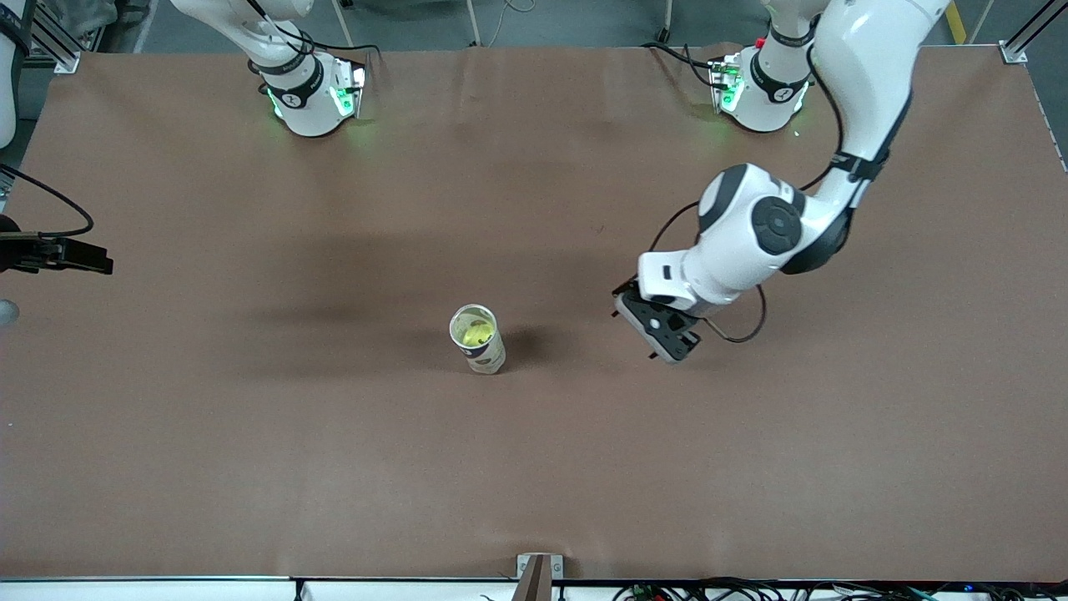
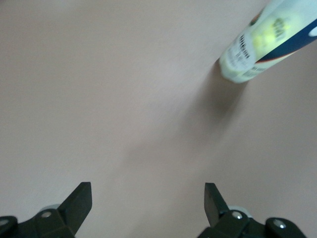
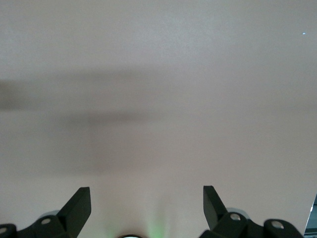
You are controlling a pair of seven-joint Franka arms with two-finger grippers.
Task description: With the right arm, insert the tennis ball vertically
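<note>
A clear tennis-ball tube (image 1: 478, 338) stands upright in the middle of the table, with a yellow tennis ball (image 1: 475, 334) inside it. My left gripper (image 1: 674, 346) is open and empty, well above the table beside the tube toward the left arm's end. In the left wrist view its fingers stand wide apart (image 2: 147, 191), and the tube (image 2: 257, 52) with the ball (image 2: 271, 32) in it shows apart from them. My right gripper (image 1: 100, 257) is at the right arm's end of the table, well away from the tube. It is open and empty (image 3: 146, 194) over bare table.
The brown table (image 1: 534, 467) is bare apart from the tube. The two arm bases (image 1: 313, 96) (image 1: 763, 92) stand along the edge farthest from the front camera. A small bracket (image 1: 538, 576) sits at the near edge.
</note>
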